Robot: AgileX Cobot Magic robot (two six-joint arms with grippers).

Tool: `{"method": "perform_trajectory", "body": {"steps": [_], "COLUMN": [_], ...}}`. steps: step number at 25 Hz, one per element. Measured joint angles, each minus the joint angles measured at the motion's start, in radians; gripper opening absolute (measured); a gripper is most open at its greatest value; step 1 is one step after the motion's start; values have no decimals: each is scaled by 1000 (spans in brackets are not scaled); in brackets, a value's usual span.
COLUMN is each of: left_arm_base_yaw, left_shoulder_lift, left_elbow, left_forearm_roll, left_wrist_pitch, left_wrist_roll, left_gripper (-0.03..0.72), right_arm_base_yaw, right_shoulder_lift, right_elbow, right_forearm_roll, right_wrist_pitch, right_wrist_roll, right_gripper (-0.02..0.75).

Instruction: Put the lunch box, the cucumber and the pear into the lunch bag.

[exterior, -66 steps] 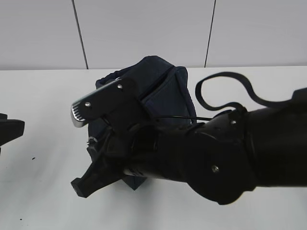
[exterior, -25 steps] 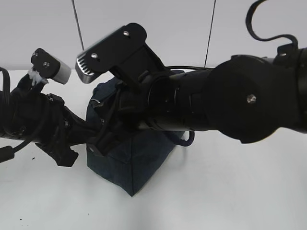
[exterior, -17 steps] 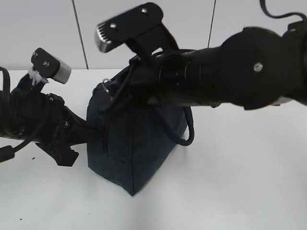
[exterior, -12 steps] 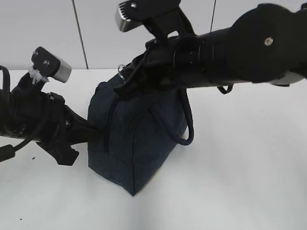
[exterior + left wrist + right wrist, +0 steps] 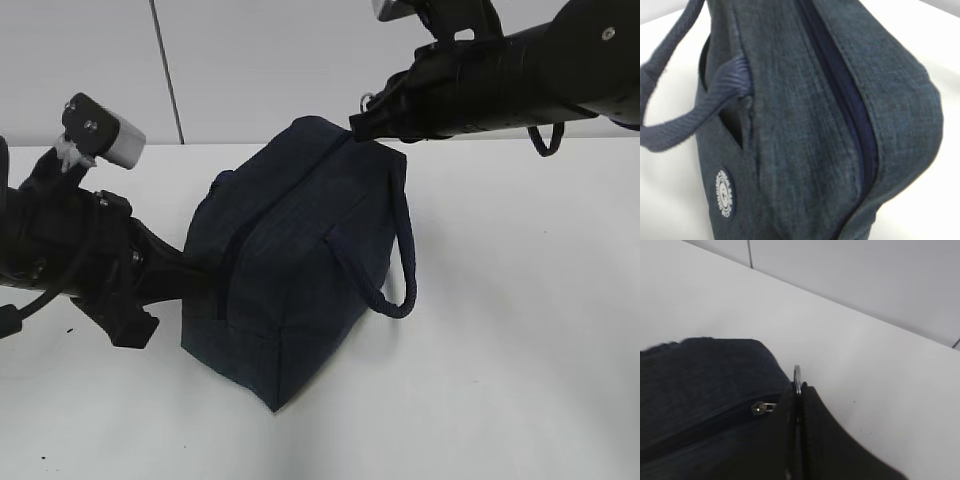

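The dark navy lunch bag [image 5: 290, 260] lies on the white table with its zipper [image 5: 240, 250] shut along the top. My right gripper [image 5: 362, 122] is at the bag's far end, shut on the silver ring pull [image 5: 797, 375]; the zipper slider [image 5: 760, 408] sits just left of its fingertips [image 5: 805, 405]. My left gripper [image 5: 195, 277] presses into the bag's near left end and seems pinched on the fabric; its fingers are hidden in the left wrist view, which the bag [image 5: 800, 125] fills. The lunch box, the cucumber and the pear are out of view.
One loop handle [image 5: 395, 270] hangs down the bag's right side, another [image 5: 685, 125] droops at its left. The white table [image 5: 500, 350] meets a pale tiled wall [image 5: 300, 60] behind.
My right gripper has moved up and to the right along the bag's top with the ring pull. The zipper line now looks shut. The left arm has moved in to the bag and its gripper has closed.
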State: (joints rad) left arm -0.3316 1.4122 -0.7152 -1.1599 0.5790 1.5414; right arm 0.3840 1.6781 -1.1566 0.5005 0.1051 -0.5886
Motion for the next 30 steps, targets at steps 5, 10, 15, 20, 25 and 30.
{"method": "perform_trajectory", "body": {"steps": [5,10,15,20,25,30], "left_arm_base_yaw": [21,83,89,89,58,-43], "left_shoulder_lift": [-54,-66,-105,-199,-102,160], "left_elbow": [0,0,0,-25,-257,-510], "left_forearm_roll": [147,168,168,142,212,371], "left_wrist_pitch": [16,93,134,44,16,43], "left_wrist_roll": [-145,-184,-227,-260,-419,-600], "left_gripper": [-12,0,214,376,383,382], "right_arm_base_yaw": [-18,-18,-18,-18,-18,-18], "right_shoulder_lift": [37,37,37,37,37,37], "right_elbow": [-4,-5,-5,-7,-7,-7], "right_forearm_roll": [2,2,3,11,32,37], "right_wrist_pitch": [1,22,35,44,46,60], "right_wrist_roll": [0,0,0,0,0,0], "right_gripper": [6,6,6,6,6,6]}}
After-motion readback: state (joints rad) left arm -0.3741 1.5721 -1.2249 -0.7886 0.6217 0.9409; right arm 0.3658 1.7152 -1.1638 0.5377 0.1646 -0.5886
